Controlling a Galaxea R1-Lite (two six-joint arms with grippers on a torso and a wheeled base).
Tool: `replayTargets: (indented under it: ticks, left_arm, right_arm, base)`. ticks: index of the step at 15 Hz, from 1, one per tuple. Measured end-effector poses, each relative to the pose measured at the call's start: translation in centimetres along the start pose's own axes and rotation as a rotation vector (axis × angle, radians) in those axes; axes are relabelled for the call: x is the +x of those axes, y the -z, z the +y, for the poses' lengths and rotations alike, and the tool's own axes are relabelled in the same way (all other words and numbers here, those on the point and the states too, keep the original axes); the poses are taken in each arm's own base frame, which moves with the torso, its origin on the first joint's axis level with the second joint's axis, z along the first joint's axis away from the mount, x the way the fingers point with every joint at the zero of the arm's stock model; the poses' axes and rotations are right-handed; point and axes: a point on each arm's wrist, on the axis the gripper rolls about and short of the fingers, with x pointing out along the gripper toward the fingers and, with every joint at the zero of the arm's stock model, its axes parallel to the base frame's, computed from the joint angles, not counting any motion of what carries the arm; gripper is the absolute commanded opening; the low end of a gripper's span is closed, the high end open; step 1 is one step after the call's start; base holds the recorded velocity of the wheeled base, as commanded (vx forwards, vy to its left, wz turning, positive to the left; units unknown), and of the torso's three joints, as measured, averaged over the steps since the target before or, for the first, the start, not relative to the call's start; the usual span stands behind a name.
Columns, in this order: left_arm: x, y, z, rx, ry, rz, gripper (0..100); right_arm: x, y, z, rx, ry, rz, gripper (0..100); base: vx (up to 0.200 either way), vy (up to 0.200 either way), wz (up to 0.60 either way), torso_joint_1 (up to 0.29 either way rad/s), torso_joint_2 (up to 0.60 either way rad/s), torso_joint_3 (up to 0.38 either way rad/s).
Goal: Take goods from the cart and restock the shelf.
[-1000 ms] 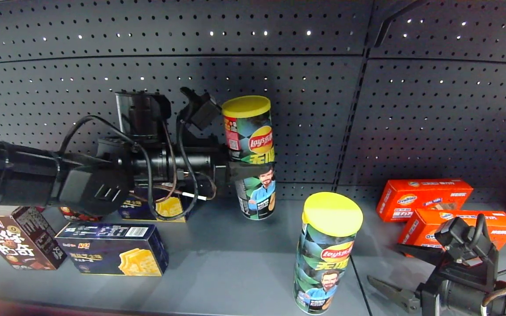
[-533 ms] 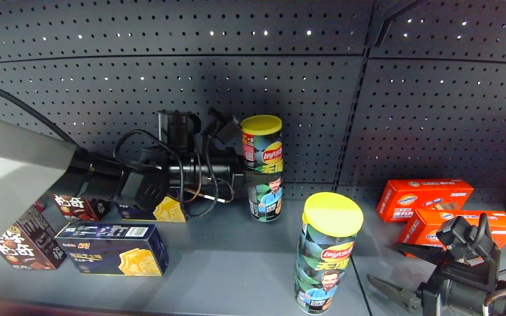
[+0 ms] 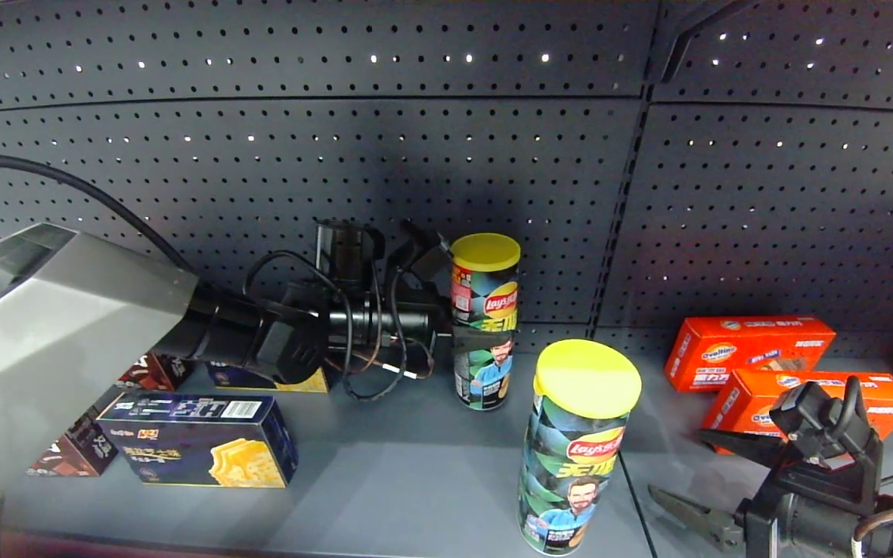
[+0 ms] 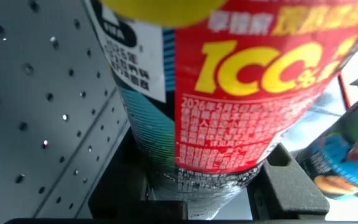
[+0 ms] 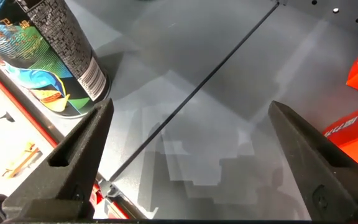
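Yellow-lidded held can (image 3: 485,310): upright at the back of the shelf deck (image 3: 400,473), just in front of the pegboard (image 3: 260,155), behind the front can and to its left.
Left gripper (image 3: 484,339): reaches in sideways from the left. Its fingers are pinched on the held can's mid-body, one on each side; the left wrist view has the can wedged between them.
Step in hand: setting the held can down in the back row; judged close to done.
Base contact: the base looks to be on the deck or just above it; which one is not sure from here.
Doing it well: seat the base flat before letting go, part both fingers evenly, then draw the arm back along its own line, so that neither finger drags the can.
Risk: a tall, narrow can tips easily, and the pegboard is close behind it.
Front can (image 3: 574,457): same kind, upright near the front edge, apart from the held can.
Right gripper (image 3: 694,473): fingers spread, holding nothing, low at the right front, just beside the front can.
Deck surface: grey painted metal, smooth, with a seam between two panels; probably slick.
Pegboard: dark perforated sheet with one upright post.
Other stock: orange boxes (image 3: 749,349) at right; blue cracker box (image 3: 198,438) and brown box (image 3: 74,457) at left.
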Motion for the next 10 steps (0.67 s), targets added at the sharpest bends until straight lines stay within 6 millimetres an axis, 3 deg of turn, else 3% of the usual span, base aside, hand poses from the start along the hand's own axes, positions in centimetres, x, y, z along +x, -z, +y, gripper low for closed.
replayTargets:
  ticks: [10]
  left_arm:
    - [1.9, 1.1, 0.3, -0.004, 0.025, 0.012, 0]
  right_arm:
    - [0.1, -0.1, 0.0, 0.002, 0.000, -0.001, 100]
  base:
    - [0.000, 0.000, 0.00, 0.000, 0.00, 0.000]
